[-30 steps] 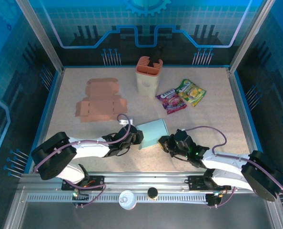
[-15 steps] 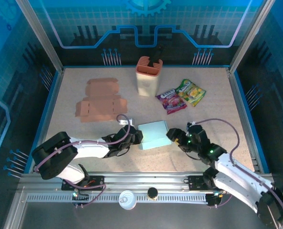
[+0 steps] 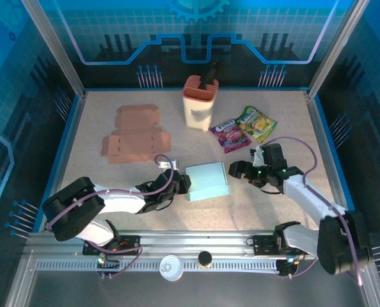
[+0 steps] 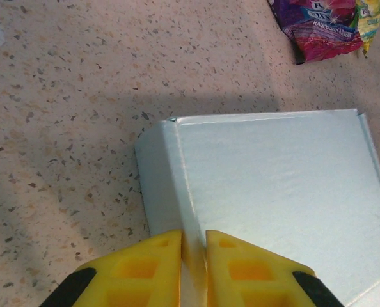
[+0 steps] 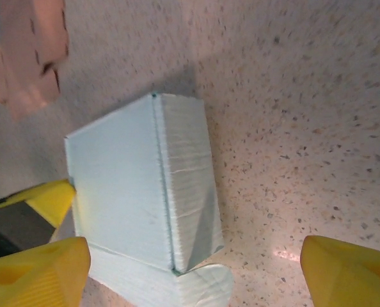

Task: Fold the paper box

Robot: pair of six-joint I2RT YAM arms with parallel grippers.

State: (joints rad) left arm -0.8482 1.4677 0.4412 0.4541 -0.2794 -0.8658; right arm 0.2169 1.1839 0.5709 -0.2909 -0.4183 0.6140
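Observation:
The paper box point(image 3: 206, 181), light blue and folded up, lies on the table in the middle. My left gripper point(image 3: 182, 184) is at its left side, shut on the box's edge. In the left wrist view the yellow fingers point(image 4: 148, 268) pinch that thin wall, with the box lid point(image 4: 273, 185) stretching ahead. My right gripper point(image 3: 235, 170) stands open just right of the box, apart from it. In the right wrist view the box point(image 5: 119, 192) lies ahead between the wide-spread right gripper point(image 5: 193, 265) fingers, a loose flap point(image 5: 206, 281) curling at its near corner.
A flat salmon cardboard cutout point(image 3: 135, 135) lies at the back left. A salmon and cream holder point(image 3: 199, 102) stands at the back centre. Two candy bags point(image 3: 229, 135) point(image 3: 257, 123) lie to its right, close behind the right arm.
My right gripper has opened, let go of the box and drawn back to the right and farther from the table's near edge. The left gripper stays pinched on the box's edge.

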